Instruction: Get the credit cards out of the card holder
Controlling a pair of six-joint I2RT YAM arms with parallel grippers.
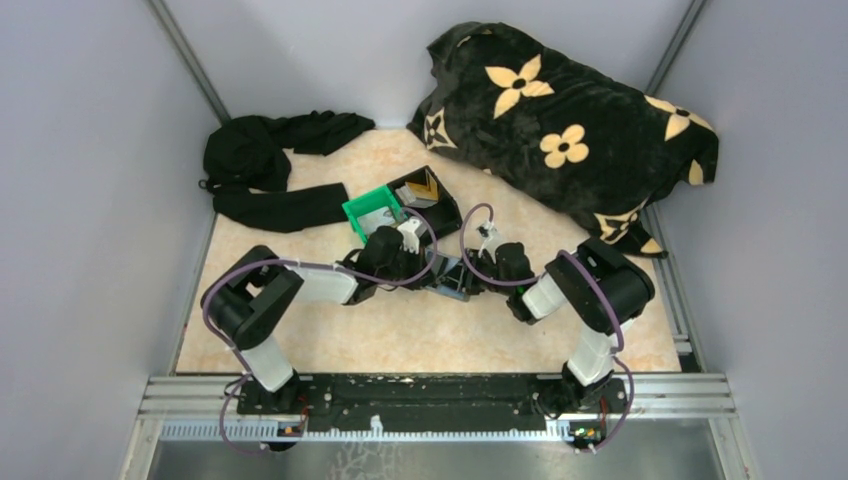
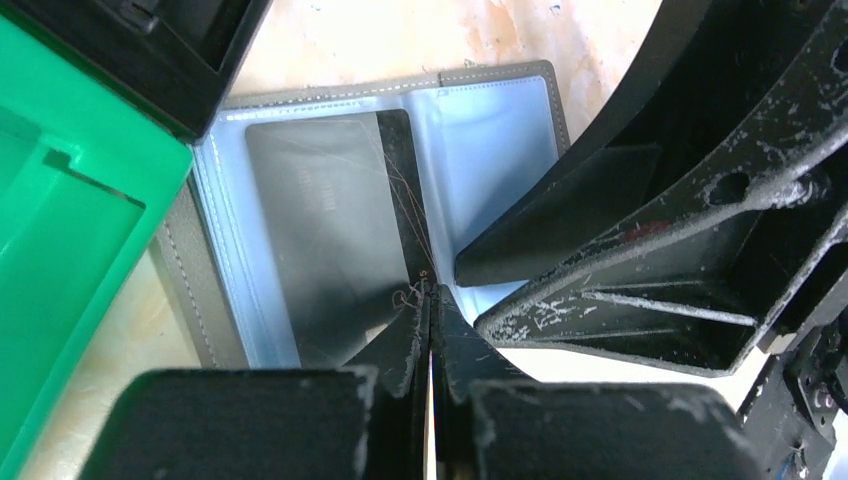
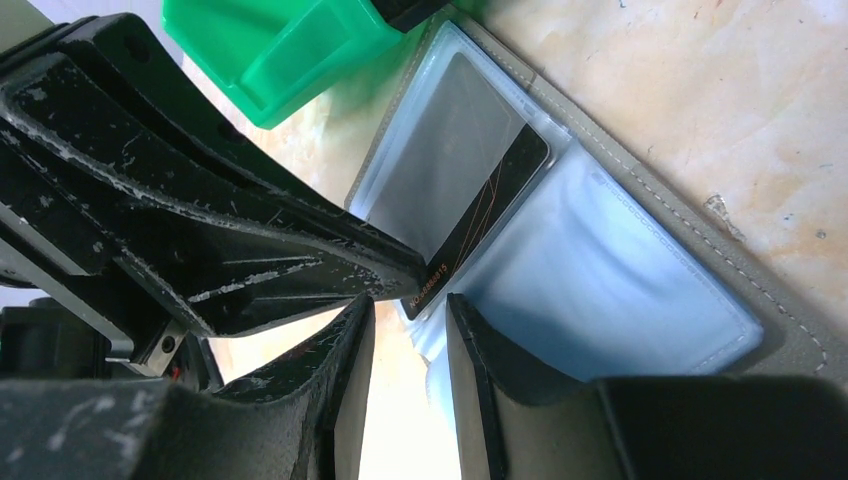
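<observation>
The grey-blue card holder [image 1: 452, 281] lies open on the table between both grippers, its clear sleeves facing up [image 2: 490, 130] [image 3: 620, 270]. A dark silvery credit card [image 2: 320, 230] [image 3: 450, 150] sits in the left panel's sleeve, with its inner edge sticking out towards the centre fold. My left gripper [image 2: 431, 292] [image 1: 428, 264] is shut on that card's near corner. My right gripper [image 3: 410, 310] [image 1: 478, 272] is open just beside it. Its right finger [image 3: 480, 350] rests on the holder's other panel.
A green bin [image 1: 372, 208] [image 2: 70, 250] [image 3: 290, 50] stands right behind the holder. A black bin [image 1: 430, 192] [image 2: 150, 40] beside it holds something tan. Black clothing [image 1: 270, 165] lies at the back left. A black flowered cushion [image 1: 570, 130] lies at the back right.
</observation>
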